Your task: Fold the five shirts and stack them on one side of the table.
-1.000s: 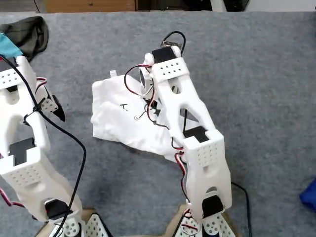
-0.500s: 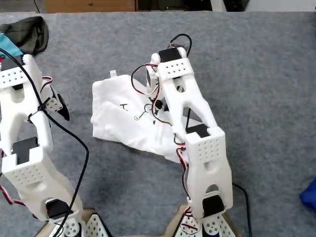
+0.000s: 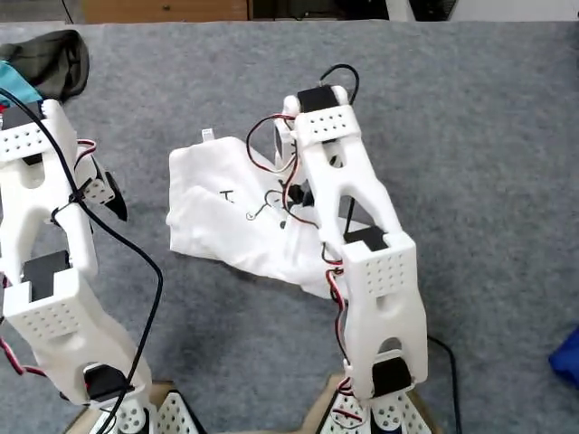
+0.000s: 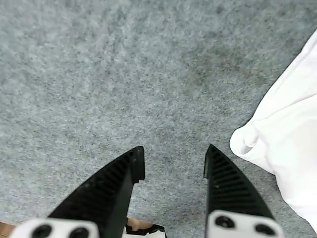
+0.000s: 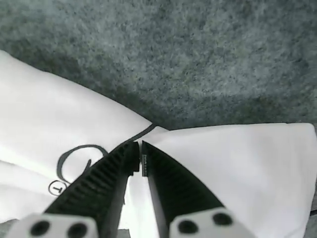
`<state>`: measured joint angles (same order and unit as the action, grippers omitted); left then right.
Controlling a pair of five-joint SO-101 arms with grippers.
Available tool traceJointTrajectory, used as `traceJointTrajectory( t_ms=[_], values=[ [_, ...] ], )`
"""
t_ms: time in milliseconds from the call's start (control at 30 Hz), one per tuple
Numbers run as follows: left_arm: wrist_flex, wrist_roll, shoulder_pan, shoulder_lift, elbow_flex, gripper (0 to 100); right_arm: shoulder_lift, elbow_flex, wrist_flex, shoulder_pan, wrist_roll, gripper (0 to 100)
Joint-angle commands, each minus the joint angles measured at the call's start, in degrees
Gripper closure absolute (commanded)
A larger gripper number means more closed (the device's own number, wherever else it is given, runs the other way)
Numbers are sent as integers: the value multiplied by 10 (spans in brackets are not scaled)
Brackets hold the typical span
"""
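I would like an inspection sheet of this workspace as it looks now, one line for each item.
Surface: grey surface, carpet-like, no stains seen.
Job's things: white shirt rumpled at mid-table; dark garment bunched at the far left corner.
Clutter: blue item at the right edge, kind unclear.
Pincers: left pincer open over bare surface beside the shirt; right pincer shut, tips on the shirt, pinching cloth or not unclear.
Cables: black cable loose along the left arm; red and black wires looping over the shirt.
Surroundings: wooden furniture beyond the far edge.
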<state>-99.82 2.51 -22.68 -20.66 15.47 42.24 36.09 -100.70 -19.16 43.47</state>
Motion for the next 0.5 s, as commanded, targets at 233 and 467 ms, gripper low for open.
traceJointTrajectory(
  t_ms=[233,467],
  values=[
    [4,-1,8,2,33,790,-80,47,-11,37,-1,993],
    [53,-34,49,2,115,789,-130,119,-10,79,-3,993]
  ],
)
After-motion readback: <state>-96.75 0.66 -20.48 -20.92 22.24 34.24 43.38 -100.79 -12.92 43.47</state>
